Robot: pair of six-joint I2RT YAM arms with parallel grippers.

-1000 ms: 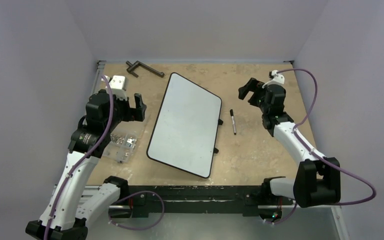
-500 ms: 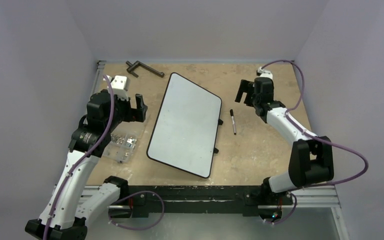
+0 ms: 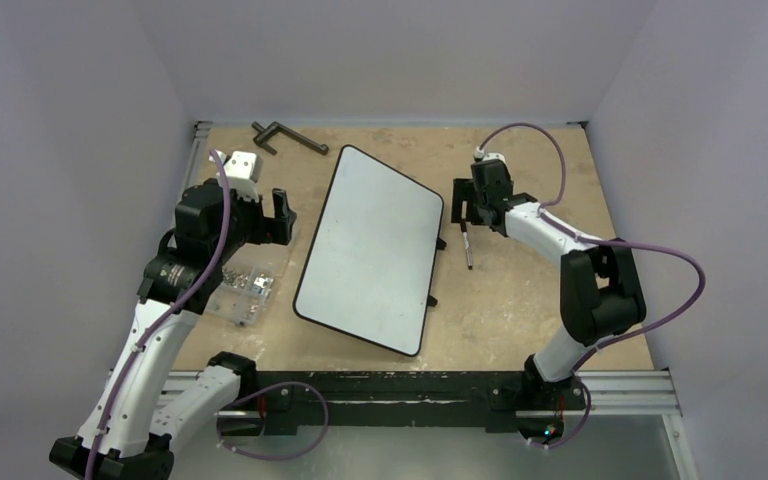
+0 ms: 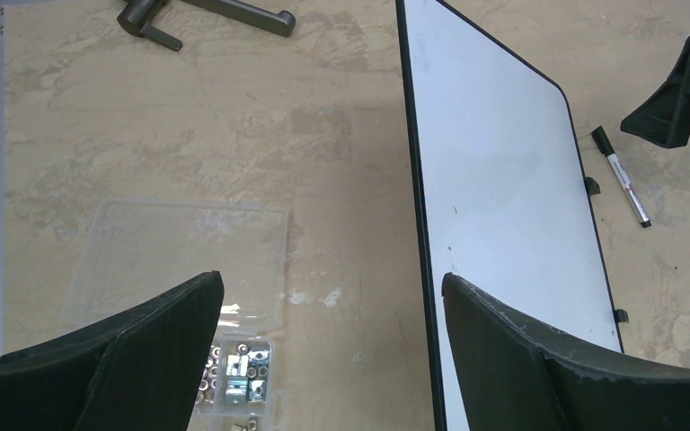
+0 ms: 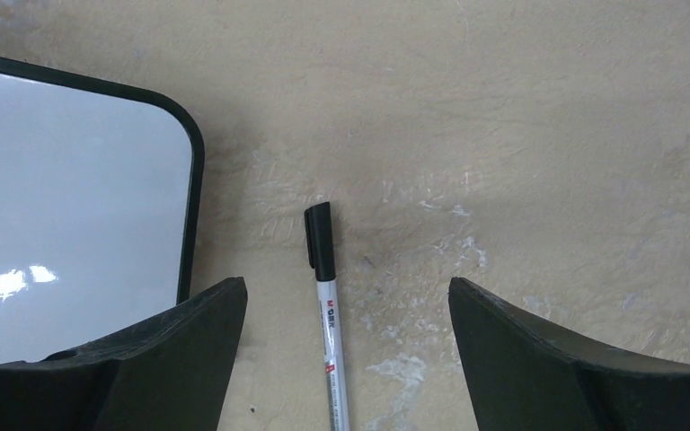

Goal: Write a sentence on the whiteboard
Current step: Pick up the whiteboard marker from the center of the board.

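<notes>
Right tool (image 5: 346, 287) stands wide, marker (image 5: 326, 296) lying between its fingers on the bench (image 5: 548, 135), whiteboard (image 5: 72, 215) corner just beside. Left tool (image 4: 332, 283) wide, holding nothing.

Glossy whiteboard (image 3: 370, 250) rests on rough, matt wooden table (image 3: 520, 300).

Tan, scuffed surface (image 3: 520, 300), seen from above. Centre: whiteboard (image 3: 370, 250), propped at a slant and skewed to the edges, on small black feet. Just right of it, clear of its rim: black-capped marker (image 3: 466, 245), cap toward the far side. Left of the whiteboard: clear box (image 3: 245, 290) holding small metal parts. Far edge, left of centre: dark metal handle (image 3: 290, 137).
</notes>
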